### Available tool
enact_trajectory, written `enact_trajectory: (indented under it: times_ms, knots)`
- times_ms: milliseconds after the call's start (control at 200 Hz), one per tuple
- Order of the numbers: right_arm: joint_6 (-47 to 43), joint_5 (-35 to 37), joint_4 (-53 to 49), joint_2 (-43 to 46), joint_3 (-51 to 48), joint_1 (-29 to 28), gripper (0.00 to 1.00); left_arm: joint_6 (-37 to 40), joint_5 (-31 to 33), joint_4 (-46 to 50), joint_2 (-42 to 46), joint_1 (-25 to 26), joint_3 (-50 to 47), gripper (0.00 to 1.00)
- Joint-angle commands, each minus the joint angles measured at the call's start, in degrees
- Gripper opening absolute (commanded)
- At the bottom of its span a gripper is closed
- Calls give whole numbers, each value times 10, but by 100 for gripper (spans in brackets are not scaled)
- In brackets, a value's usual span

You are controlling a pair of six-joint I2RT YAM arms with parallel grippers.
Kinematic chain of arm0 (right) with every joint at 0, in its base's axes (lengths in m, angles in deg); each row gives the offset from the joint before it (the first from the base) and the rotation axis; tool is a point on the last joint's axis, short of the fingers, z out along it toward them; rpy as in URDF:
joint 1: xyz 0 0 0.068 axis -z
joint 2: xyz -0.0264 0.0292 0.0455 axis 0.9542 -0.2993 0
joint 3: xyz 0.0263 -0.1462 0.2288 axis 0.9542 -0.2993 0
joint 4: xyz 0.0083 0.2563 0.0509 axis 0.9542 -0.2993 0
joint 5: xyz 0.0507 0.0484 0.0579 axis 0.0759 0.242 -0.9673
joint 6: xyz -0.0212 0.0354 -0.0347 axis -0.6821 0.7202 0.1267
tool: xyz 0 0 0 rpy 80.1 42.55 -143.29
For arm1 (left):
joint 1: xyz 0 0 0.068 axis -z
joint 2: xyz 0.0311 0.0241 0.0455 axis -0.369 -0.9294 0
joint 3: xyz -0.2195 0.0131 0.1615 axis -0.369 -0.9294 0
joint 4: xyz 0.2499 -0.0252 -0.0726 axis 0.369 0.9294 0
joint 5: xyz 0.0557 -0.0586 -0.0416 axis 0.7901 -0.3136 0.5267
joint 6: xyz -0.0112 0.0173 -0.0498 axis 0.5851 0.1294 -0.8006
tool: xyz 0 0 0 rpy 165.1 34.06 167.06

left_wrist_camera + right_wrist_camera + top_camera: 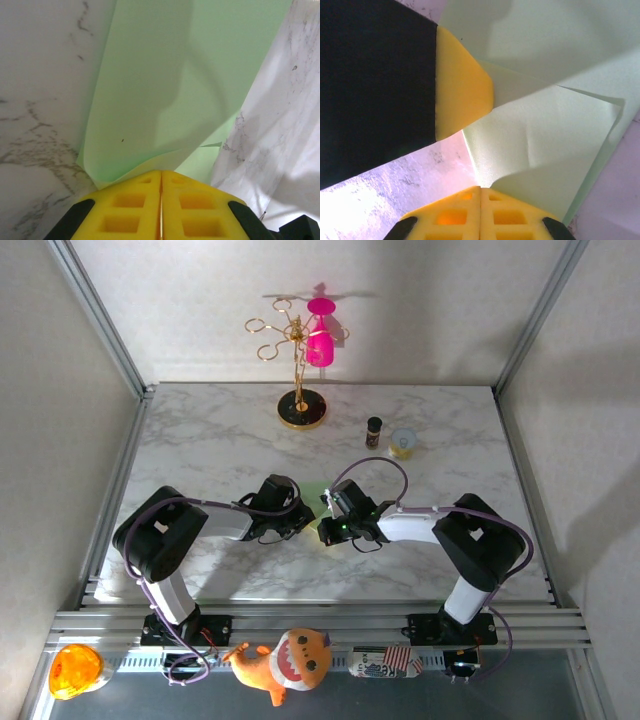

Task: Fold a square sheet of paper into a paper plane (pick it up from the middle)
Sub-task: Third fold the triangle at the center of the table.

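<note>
Desk (pixel 200 440) centre is where both arms meet. The left fingers (pixel 131 202) are clenched flat together on the near edge of the square sheet of paper (pixel 165 85), which curls up off the marble, part folded. Just to its right, the right fingers (pixel 507 215) are likewise clenched, pinching a creased corner of the sheet, close to the left tip.
</note>
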Motion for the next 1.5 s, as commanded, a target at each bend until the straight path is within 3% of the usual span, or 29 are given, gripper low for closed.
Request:
enact_trajectory:
  times_ms: [0, 441, 706, 1001, 1492]
  knots:
    - [5, 18, -31, -13, 11, 4, 8, 10, 24, 46, -19, 5, 2, 9]
    - [0, 0, -59, 40, -24, 9, 9, 16, 34, 71, -24, 5, 10, 9]
    - [5, 4, -57, 21, -42, 11, 9, 29, 25, 68, -20, 4, 32, 10]
    - [10, 25, -79, 16, -36, 13, 9, 81, 27, 55, 54, 14, 52, 17]
    - [11, 23, -97, 0, -28, 13, 8, 76, 26, 47, 50, 56, 5, 5]
